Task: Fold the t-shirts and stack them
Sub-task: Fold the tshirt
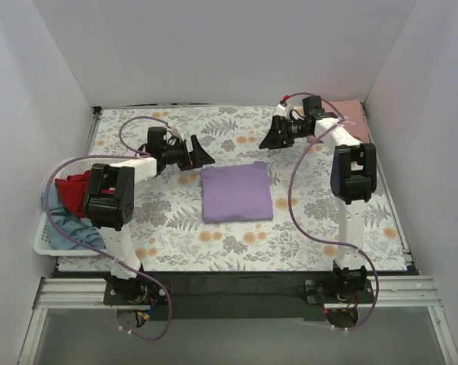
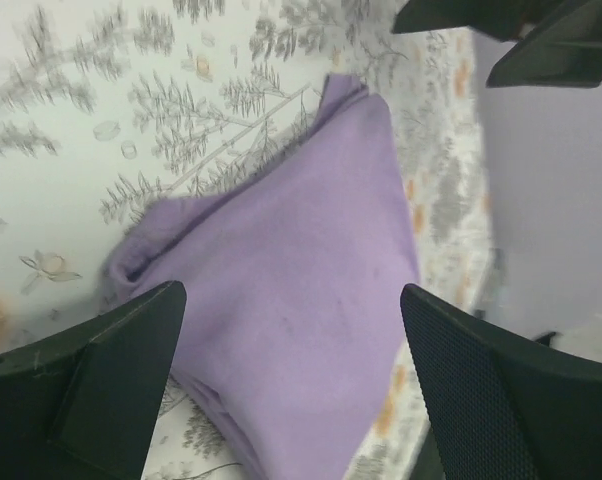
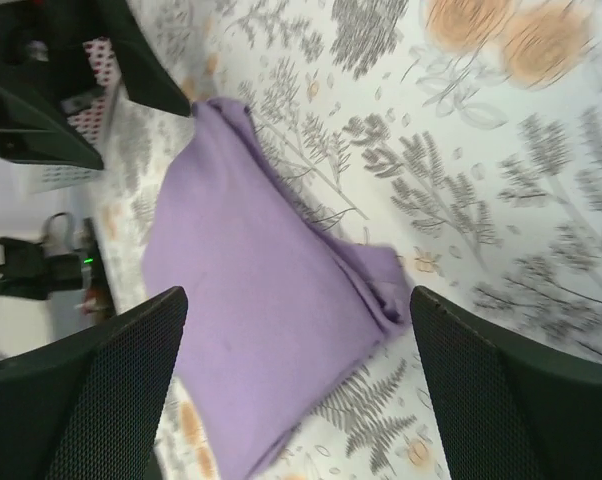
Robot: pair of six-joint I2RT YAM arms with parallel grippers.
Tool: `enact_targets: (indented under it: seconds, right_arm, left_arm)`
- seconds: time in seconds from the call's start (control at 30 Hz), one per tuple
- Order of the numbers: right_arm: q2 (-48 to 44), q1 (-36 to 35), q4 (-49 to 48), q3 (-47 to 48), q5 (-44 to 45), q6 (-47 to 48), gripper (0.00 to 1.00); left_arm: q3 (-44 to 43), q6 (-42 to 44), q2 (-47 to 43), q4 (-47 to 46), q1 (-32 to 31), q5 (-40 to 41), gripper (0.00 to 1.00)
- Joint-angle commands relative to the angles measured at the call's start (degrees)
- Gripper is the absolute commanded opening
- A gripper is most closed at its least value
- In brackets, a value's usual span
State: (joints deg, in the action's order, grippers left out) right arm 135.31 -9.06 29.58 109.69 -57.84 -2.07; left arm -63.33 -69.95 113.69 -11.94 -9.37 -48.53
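The lavender-purple t-shirt (image 1: 235, 192) lies folded into a square in the middle of the floral cloth. It also shows in the left wrist view (image 2: 281, 290) and the right wrist view (image 3: 251, 310). My left gripper (image 1: 202, 157) hovers just off its far left corner, open and empty (image 2: 291, 380). My right gripper (image 1: 271, 137) hovers beyond its far right corner, open and empty (image 3: 296, 390). A salmon-pink t-shirt (image 1: 351, 112) lies at the far right corner. A red t-shirt (image 1: 73, 190) and a grey-blue one (image 1: 62, 220) lie heaped at the left.
A white basket (image 1: 42, 242) at the left table edge holds the red and grey-blue shirts. White walls close in the back and both sides. The floral table cloth (image 1: 320, 220) covers the table. Purple cables loop off both arms.
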Motion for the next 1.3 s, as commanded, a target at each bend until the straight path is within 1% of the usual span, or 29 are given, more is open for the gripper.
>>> enact_targets:
  seconds: [0.0, 0.03, 0.07, 0.1, 0.17, 0.2, 0.23, 0.27, 0.3, 0.33, 0.37, 0.4, 0.47, 0.5, 0.53, 0.57, 0.6, 0.63, 0.67, 0.7, 0.8, 0.83, 0.9, 0.93, 0.97, 1.13, 1.17, 1.23, 1.27]
  right_arm:
    - [-16.7, 0.0, -1.5, -2.3, 7.9, 8.9, 0.98]
    - [-19.5, -0.1, -1.5, -4.4, 10.4, 10.6, 0.98]
    - [-22.3, -0.3, -1.6, -6.2, 15.6, 12.7, 0.98]
    - [-27.7, -0.4, -1.8, -9.7, 18.0, 14.4, 0.98]
    - [-32.7, -0.5, -2.9, -13.2, 23.0, 18.4, 0.98]
    - [-36.9, -0.4, -5.0, -17.5, 23.8, 19.0, 0.98]
    - [-38.8, -0.3, -7.6, -20.0, 25.2, 15.5, 0.98]
    - [-40.5, -0.3, -8.9, -22.8, 31.2, 13.3, 0.98]
    - [-42.7, -0.1, -8.9, -24.8, 31.4, 12.2, 0.98]
    - [-43.5, 0.5, -8.7, -29.0, 30.0, 12.0, 0.98]
    - [-44.2, 0.7, -8.4, -30.7, 26.4, 11.6, 0.98]
    - [-44.8, 0.8, -7.8, -32.1, 25.4, 10.3, 0.98]
    - [-44.7, 1.5, -6.4, -35.6, 22.5, 4.7, 0.98]
    - [-44.6, 1.7, -6.1, -37.0, 21.7, 2.5, 0.98]
    - [-44.6, 2.5, -6.1, -38.3, 21.5, -0.4, 0.98]
    - [-44.8, 3.0, -6.5, -41.4, 20.4, -2.1, 0.98]
    - [-45.6, 3.4, -7.5, -43.2, 20.1, -4.9, 0.98]
    - [-46.0, 4.4, -8.7, -44.7, 20.0, -5.7, 0.98]
    - [-46.4, 4.8, -10.1, -47.2, 20.5, -6.4, 0.98]
    - [-46.8, 5.3, -10.4, -47.9, 20.6, -7.6, 0.98]
    - [-46.9, 6.9, -11.6, -50.9, 20.1, -10.5, 0.99]
    - [-47.1, 7.6, -12.5, -51.8, 20.0, -12.8, 0.98]
    - [-47.8, 8.4, -15.1, -54.7, 19.4, -14.9, 0.98]
    - [-47.9, 8.5, -15.7, -55.4, 19.3, -16.7, 0.98]
    - [-47.9, 10.2, -16.2, -56.1, 18.7, -17.7, 0.98]
    - [-48.7, 12.3, -20.2, -60.1, 15.3, -22.1, 0.98]
    - [-49.1, 12.3, -20.8, -60.7, 14.5, -23.1, 0.98]
    - [-50.2, 12.3, -22.9, -63.3, 13.9, -23.9, 0.98]
    - [-50.7, 12.3, -23.9, -64.6, 13.7, -25.0, 0.98]
  left_arm:
    - [-5.5, 22.2, -13.5, 15.0, -0.8, 7.0, 0.88]
    - [-5.1, 30.9, -15.8, 15.4, -1.1, 8.9, 0.89]
    - [-2.9, 34.7, -18.9, 15.2, -1.3, 11.1, 0.88]
    - [-1.8, 38.8, -23.6, 15.1, -1.8, 12.2, 0.88]
    - [0.0, 44.7, -27.8, 15.6, -2.6, 15.0, 0.89]
    - [-0.6, 46.4, -29.2, 19.6, -3.2, 14.1, 0.89]
    - [-1.4, 49.9, -30.4, 22.9, -3.6, 12.1, 0.89]
    - [-2.3, 56.5, -30.4, 26.0, -4.4, 10.2, 0.89]
    - [-3.5, 58.6, -30.2, 30.4, -7.8, 11.1, 0.89]
    - [-3.1, 60.1, -30.3, 31.1, -10.2, 13.5, 0.89]
    - [-2.1, 63.1, -30.7, 31.0, -12.7, 15.6, 0.89]
    - [0.9, 65.5, -31.2, 30.4, -18.0, 18.7, 0.89]
    - [5.2, 69.1, -32.2, 27.9, -23.9, 23.1, 0.89]
    - [7.1, 72.9, -32.1, 25.1, -30.5, 26.4, 0.89]
    - [10.2, 74.4, -31.6, 24.2, -33.6, 31.4, 0.89]
    - [11.3, 75.8, -30.0, 23.0, -36.5, 33.9, 0.89]
    - [12.4, 77.1, -29.1, 19.6, -40.9, 35.5, 0.89]
    - [13.8, 77.5, -28.3, 17.6, -42.5, 38.0, 0.88]
    - [14.3, 77.8, -26.2, 15.7, -43.9, 38.4, 0.86]
    - [14.4, 78.1, -25.0, 12.3, -46.2, 39.0, 0.78]
    - [12.2, 78.1, -18.4, 7.3, -49.4, 42.9, 0.68]
    - [11.0, 77.2, -16.5, 6.8, -50.0, 43.6, 0.64]
    - [7.5, 76.0, -11.9, 5.8, -51.0, 44.7, 0.60]
    - [6.6, 75.6, -10.6, 5.5, -51.4, 44.8, 0.57]
    - [5.3, 75.4, -9.5, 5.2, -51.9, 45.3, 0.55]
    - [3.1, 74.9, -1.6, 1.7, -52.8, 50.2, 0.48]
    - [3.0, 74.7, -0.9, 1.5, -52.7, 50.7, 0.40]
    - [2.7, 74.4, -0.5, 1.4, -52.7, 51.4, 0.30]
    - [2.8, 74.2, -1.4, 1.5, -52.7, 50.9, 0.19]
